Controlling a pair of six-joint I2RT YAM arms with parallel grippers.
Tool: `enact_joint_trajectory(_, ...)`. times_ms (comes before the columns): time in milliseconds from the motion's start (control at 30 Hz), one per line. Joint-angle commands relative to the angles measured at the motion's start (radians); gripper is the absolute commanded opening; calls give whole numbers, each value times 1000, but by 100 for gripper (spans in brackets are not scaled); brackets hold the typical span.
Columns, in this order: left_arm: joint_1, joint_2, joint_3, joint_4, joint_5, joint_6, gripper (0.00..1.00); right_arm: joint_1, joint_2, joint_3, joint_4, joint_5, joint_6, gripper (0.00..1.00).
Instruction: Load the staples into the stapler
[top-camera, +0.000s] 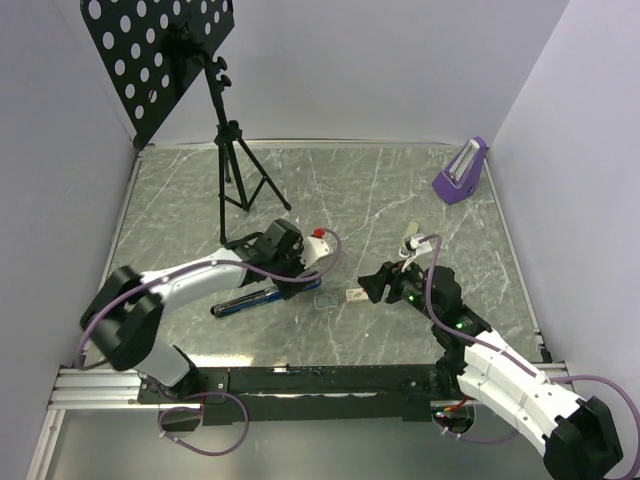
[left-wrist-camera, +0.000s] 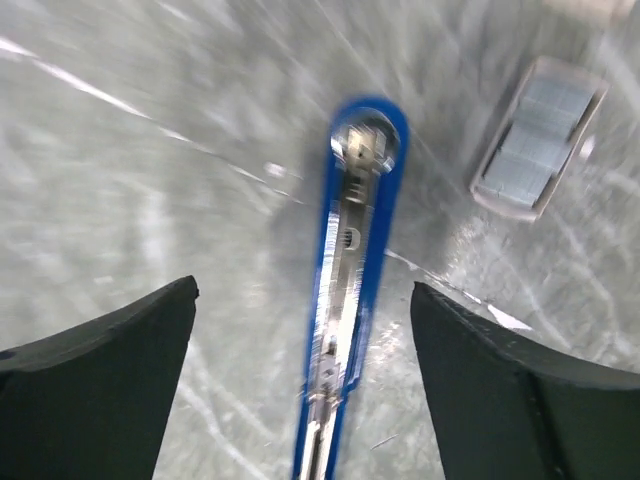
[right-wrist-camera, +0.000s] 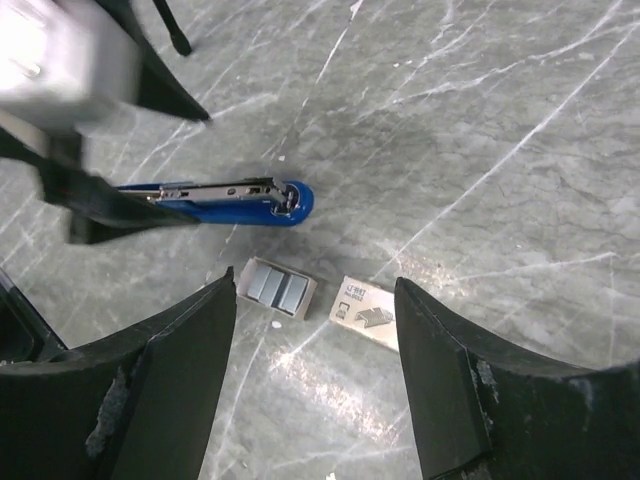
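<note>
Left fingers (left-wrist-camera: 100, 390) wide apart astride stapler (left-wrist-camera: 352, 280), no contact; right fingers (right-wrist-camera: 150, 400) apart, empty, right of staple tray (right-wrist-camera: 280, 287). Risk: tiny tray skids on table (right-wrist-camera: 500, 100), staples spill.

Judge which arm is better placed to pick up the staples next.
Right, probably. The right gripper is open, with the grey staple tray and the box framed between its jaws. The left gripper is open astride the blue stapler, with the tray off to one side.

Overhead rear overview, close downward wrist views, stapler (right-wrist-camera: 240, 202) shared
</note>
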Motion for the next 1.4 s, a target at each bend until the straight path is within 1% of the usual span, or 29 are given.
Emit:
enact_joint_trajectory(0,-4,-136,5,66,-48,-58,93,3,-20,84,-100,-8,-47,73)
enact_joint_trajectory(67,-4,-183,10,75,-48,-84,96,1,-12,93,-108,-5,-62,75)
enact_joint_trajectory(133,-2,-230,11,91,-49,-124,99,3,11,106,-114,-8,-76,79)
enact_joint_trajectory(200,-4,-262,7,109,-48,-168,99,3,44,127,-131,-17,-88,82)
enact_joint_trajectory(267,-2,-307,13,120,-86,-200,99,5,69,153,-143,-32,-100,86)
enact_joint_trajectory(367,-4,-376,17,129,-154,-286,99,6,122,190,-151,-76,-140,87)
enact_joint_trajectory(400,-2,-396,14,129,-180,-336,99,3,159,202,-154,-86,-154,87)
enact_joint_trajectory(467,-1,-463,-1,121,-270,-398,99,9,202,242,-155,-113,-203,88)
enact_joint_trajectory(500,1,-513,-6,112,-340,-456,97,11,252,258,-155,-142,-221,88)
enact_joint_trajectory(567,5,-572,-44,108,-387,-492,97,26,309,319,-188,-169,-287,88)
enact_joint_trajectory(600,7,-603,-61,109,-408,-513,97,35,369,345,-203,-181,-312,88)
enact_joint_trajectory(633,7,-667,-91,114,-443,-518,97,44,400,400,-230,-184,-362,88)
enact_joint_trajectory(700,8,-760,-124,138,-486,-526,97,66,493,455,-255,-213,-442,89)
enact_joint_trajectory(733,7,-791,-151,153,-537,-523,97,72,526,510,-272,-222,-465,89)
enact_joint_trajectory(767,13,-819,-163,167,-554,-515,97,84,594,541,-284,-230,-485,89)
enact_joint_trajectory(833,18,-883,-176,187,-598,-489,97,95,662,633,-312,-248,-539,89)
enact_joint_trajectory(867,25,-902,-180,198,-644,-481,97,101,729,662,-329,-255,-553,89)
enact_joint_trajectory(900,31,-934,-188,219,-658,-474,97,112,763,692,-339,-261,-576,89)
enact_joint_trajectory(933,39,-946,-199,224,-667,-477,97,116,796,750,-353,-271,-587,89)
enact_joint_trajectory(1000,68,-980,-206,223,-660,-504,97,135,889,802,-387,-278,-620,88)
enact_joint_trajectory(1100,113,-1009,-220,229,-603,-530,97,170,1006,937,-459,-273,-680,86)
enact_joint_trajectory(1200,160,-1022,-223,238,-553,-549,97,199,1107,1035,-546,-281,-744,84)
enact_joint_trajectory(1300,208,-1028,-223,241,-508,-562,97,236,1187,1113,-623,-287,-797,81)
enact_joint_trajectory(1367,238,-1029,-226,244,-484,-572,97,256,1227,1135,-643,-276,-814,80)
